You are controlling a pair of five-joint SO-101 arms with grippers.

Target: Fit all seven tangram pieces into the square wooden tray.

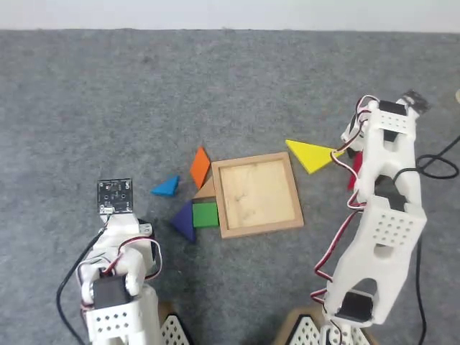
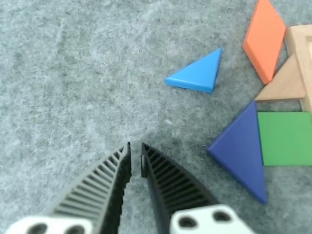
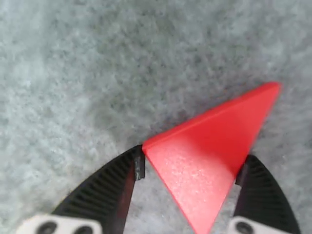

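The square wooden tray [image 1: 255,159] lies empty in the middle of the grey mat. My right gripper [image 3: 190,163] is shut on the red triangle [image 3: 209,146], one finger at its corner and one at its far edge; in the high view that red triangle [image 1: 355,169] peeks out beside the arm, right of the tray. A yellow triangle [image 1: 310,154] lies off the tray's far right corner. Left of the tray sit an orange parallelogram [image 1: 200,166], a wooden triangle [image 1: 206,190], a green square [image 1: 205,214], a dark blue triangle [image 1: 185,220] and a light blue triangle [image 1: 167,187]. My left gripper [image 2: 135,148] is shut on nothing, short of the light blue triangle [image 2: 197,75].
The grey mat reaches to a pale wall at the back. Both arm bases stand at the near edge, and a black cable loops at the far right [image 1: 438,167]. Open mat lies behind the tray and to the far left.
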